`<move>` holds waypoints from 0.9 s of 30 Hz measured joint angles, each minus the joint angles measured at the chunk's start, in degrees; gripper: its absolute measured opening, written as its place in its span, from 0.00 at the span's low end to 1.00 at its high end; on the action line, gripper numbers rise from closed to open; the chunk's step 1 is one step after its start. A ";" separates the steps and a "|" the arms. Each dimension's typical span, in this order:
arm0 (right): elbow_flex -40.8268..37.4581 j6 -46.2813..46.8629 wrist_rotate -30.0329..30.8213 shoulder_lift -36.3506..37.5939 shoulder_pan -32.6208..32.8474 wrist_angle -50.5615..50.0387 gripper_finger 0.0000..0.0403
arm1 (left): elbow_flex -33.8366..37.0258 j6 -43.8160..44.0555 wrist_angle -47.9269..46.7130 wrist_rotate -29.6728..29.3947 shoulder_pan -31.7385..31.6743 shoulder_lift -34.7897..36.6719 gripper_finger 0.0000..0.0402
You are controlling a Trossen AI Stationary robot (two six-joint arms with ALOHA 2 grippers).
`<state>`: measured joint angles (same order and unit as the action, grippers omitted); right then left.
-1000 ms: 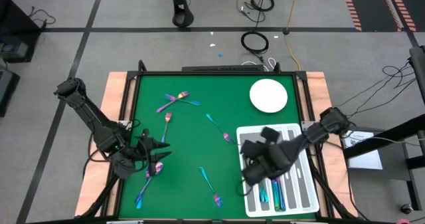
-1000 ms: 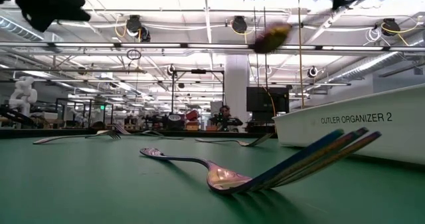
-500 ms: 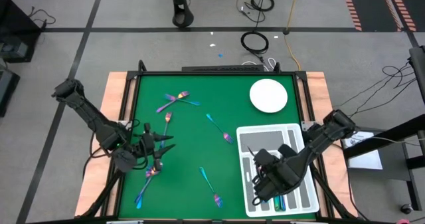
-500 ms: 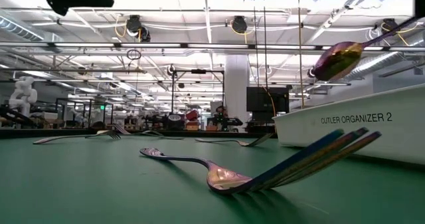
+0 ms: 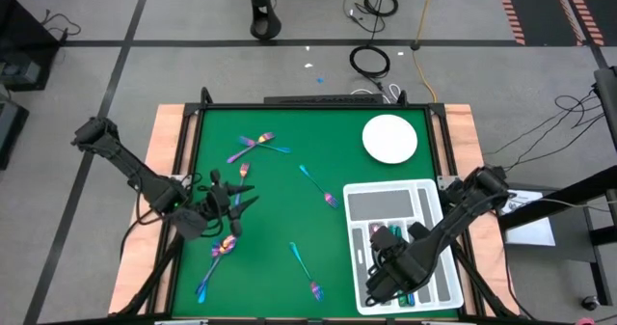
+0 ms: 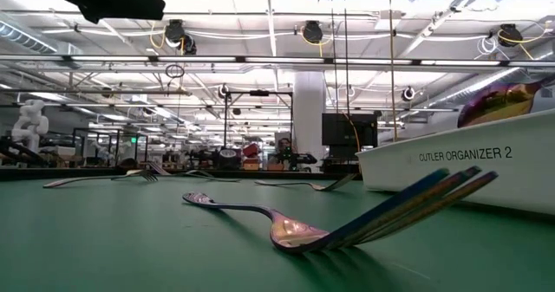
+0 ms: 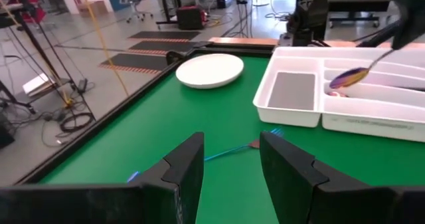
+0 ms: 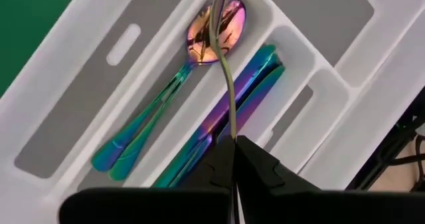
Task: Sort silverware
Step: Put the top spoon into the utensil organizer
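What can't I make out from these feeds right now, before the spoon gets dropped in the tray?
- High view: the right gripper and its arm hide the held spoon and most of the tray slots.
- Right wrist view: the spoon's bowl overlaps a spoon already lying there; touching or apart, cannot tell.
- Low view: the tray wall hides everything inside.

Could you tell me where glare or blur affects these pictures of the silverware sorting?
Low view: the near fork is soft, ceiling lights are bright, and the spoon gleams at the edge. Right wrist view: the gripper and the tray stay sharp. High view: even light, the plate nearly washed out.
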<state>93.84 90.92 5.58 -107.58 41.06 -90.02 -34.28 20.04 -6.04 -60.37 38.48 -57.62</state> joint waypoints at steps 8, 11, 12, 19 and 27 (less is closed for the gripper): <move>0.00 0.13 -2.77 -2.30 0.37 0.02 0.00 | 0.00 -3.79 2.25 0.12 -2.33 1.11 0.37; 0.00 0.10 -3.20 -3.12 0.31 -0.01 0.00 | 0.00 -4.89 2.75 0.30 -2.88 1.11 0.37; 0.00 0.07 -3.99 -3.51 0.31 0.02 0.00 | 0.00 -5.38 2.75 0.34 -3.10 1.11 0.37; 0.00 0.10 -7.14 -6.81 -0.32 0.04 0.00 | 0.00 -5.91 2.76 1.84 -4.71 1.11 0.37; 0.00 -1.07 -8.83 -8.45 -1.75 0.07 0.00 | 0.00 -5.95 3.20 3.65 -5.86 1.11 0.37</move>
<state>93.84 89.84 -3.25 -116.03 39.31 -89.95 -34.28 14.09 -2.84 -56.72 32.62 -56.51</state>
